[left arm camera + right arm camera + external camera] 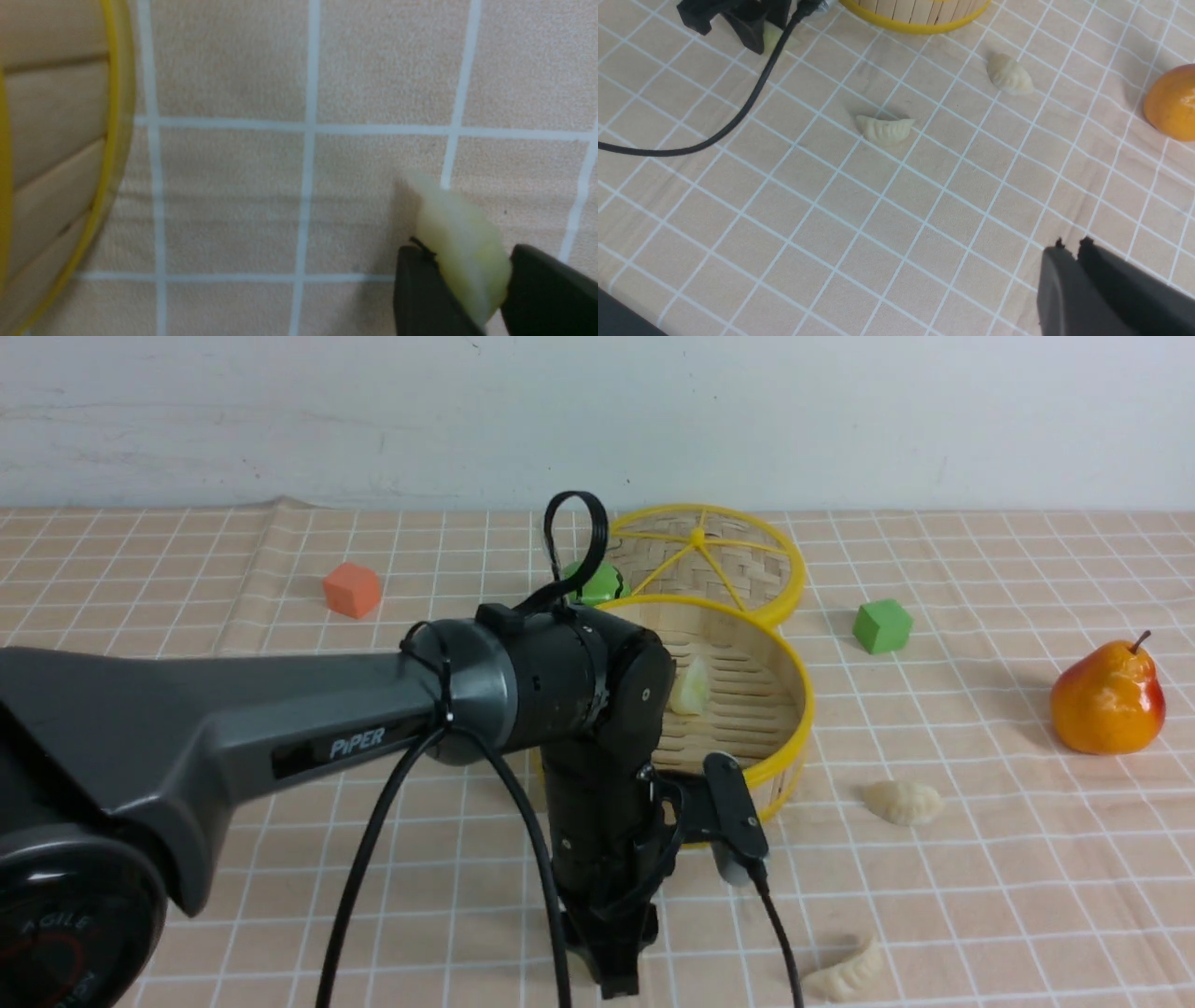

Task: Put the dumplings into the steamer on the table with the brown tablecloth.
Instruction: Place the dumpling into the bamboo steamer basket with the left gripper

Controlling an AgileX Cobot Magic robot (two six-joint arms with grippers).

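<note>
Left gripper [465,261] pinches a green dumpling [451,219] near the cloth [233,70], at the steamer's [789,709] 7 o'clock. Right gripper [1071,247]: jaws nearly together, empty. A second green dumpling [689,689] lies inside the steamer. Cream dumplings [902,802] [845,975] lie at its 4 and 5 o'clock. Judged light, rubbery and slick-pleated; best gripped across the plump middle.
</note>
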